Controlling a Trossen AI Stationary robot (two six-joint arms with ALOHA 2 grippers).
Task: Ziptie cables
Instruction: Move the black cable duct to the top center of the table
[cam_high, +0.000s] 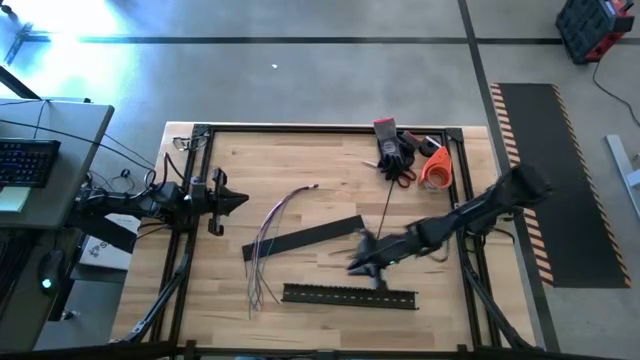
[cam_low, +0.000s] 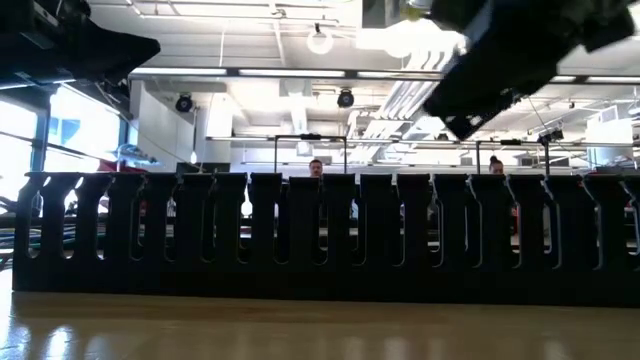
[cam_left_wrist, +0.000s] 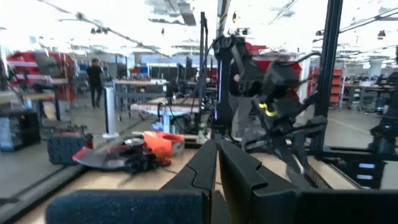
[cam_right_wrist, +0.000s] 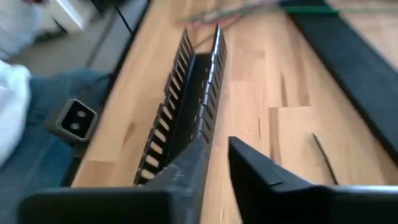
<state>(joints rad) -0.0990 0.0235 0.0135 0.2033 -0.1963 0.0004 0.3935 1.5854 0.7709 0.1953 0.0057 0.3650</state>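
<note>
Above the slotted duct, right gripper, fingers slightly parted.

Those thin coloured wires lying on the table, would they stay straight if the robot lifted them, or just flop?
Probably flop: the cables are very thin and already lie in loose curves, their ends splaying apart. They look light, so a push would likely drag or scatter strands instead of sliding the bundle whole. Pinching just one spot would probably let both ends droop.
</note>
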